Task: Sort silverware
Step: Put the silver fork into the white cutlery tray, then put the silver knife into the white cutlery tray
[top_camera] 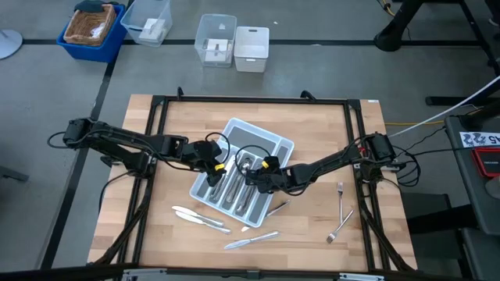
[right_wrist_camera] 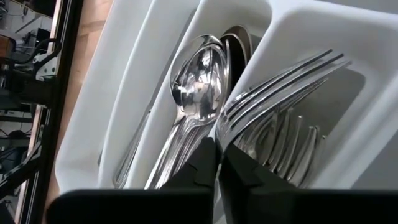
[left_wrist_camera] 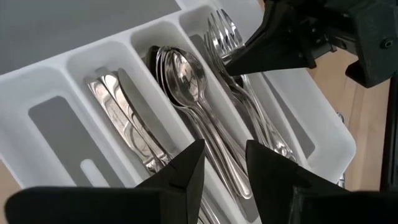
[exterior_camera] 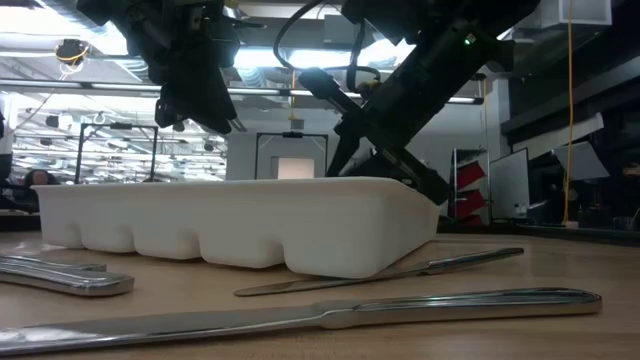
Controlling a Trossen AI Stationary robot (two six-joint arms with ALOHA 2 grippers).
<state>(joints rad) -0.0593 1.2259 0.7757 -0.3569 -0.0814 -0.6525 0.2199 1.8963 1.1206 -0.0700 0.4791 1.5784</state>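
Most silverware (left_wrist_camera: 186,87) is in the tray (top_camera: 277,144), rest loose on table (top_camera: 312,133). It's stiff, light, slick (pinch mid-handle). Left gripper (left_wrist_camera: 221,165) apart, right gripper (right_wrist_camera: 216,163) together, both over tray.

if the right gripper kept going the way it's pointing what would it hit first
Most likely the divider wall between the spoons and the forks in the tray. The shut right gripper points right along that wall, with stacked cutlery close on both sides. Depth is hard to judge.
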